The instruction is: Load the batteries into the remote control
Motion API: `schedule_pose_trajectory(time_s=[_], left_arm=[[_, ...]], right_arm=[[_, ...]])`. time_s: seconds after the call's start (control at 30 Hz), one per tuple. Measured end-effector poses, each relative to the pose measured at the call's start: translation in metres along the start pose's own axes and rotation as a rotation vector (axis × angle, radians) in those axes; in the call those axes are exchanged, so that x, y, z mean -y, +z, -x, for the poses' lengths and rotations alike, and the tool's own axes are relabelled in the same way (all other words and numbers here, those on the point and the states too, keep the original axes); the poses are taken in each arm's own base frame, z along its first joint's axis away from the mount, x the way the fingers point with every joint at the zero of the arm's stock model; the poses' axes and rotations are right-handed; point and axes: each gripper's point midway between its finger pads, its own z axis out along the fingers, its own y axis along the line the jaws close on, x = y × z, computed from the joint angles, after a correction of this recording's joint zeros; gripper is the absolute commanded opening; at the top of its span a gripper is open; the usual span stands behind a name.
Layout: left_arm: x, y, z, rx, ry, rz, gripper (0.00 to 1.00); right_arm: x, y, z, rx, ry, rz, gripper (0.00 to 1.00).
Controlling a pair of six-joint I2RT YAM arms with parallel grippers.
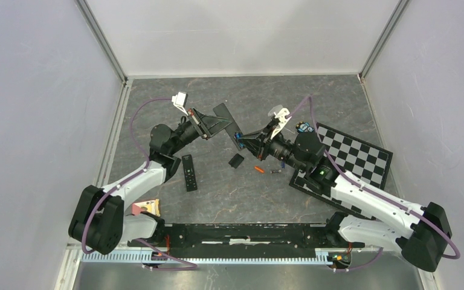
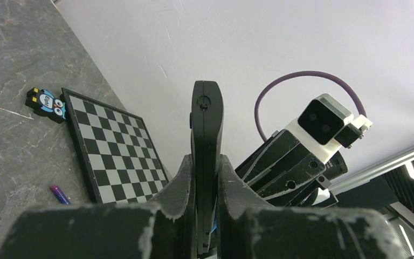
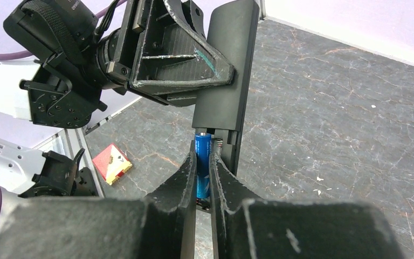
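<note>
One small blue battery [image 3: 202,143], pinched in the right gripper [image 3: 203,167], sits at the open end of the long black remote control [image 2: 207,113] squeezed by the left gripper [image 2: 206,162], while the small orange battery [image 1: 258,170] and small dark battery [image 1: 274,171] lie near the right gripper, not loaded yet.

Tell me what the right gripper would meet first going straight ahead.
Probably the remote that the left gripper holds; the blue battery in the right gripper would touch its open end first.
</note>
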Motion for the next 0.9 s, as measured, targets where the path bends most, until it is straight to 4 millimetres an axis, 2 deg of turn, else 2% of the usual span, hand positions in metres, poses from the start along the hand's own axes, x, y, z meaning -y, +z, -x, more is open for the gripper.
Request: schedule_pose_trajectory(time_s=[0.27, 0.4, 0.77, 0.9], left_arm=[[0.0026, 0.0005, 0.0001, 0.002, -0.021, -0.011, 0.02], [0.0027, 0.0006, 0.0003, 0.003, -0.031, -0.012, 0.02], [0.0011, 0.001, -0.0003, 0.001, -0.038, -0.009, 0.02], [0.0011, 0.001, -0.0003, 0.002, -0.037, -0.009, 0.02]], right_arm=[[-0.0024, 0.0065, -0.0006, -0.003, -0.017, -0.002, 0.19], [-0.0029, 0.0077, 0.0, -0.005, -0.018, 0.0, 0.29], [-0.0052, 0.0026, -0.0014, -0.023, -0.023, -0.004, 0.35], [-0.005, 0.0026, -0.0005, -0.024, -0.022, -0.009, 0.41]])
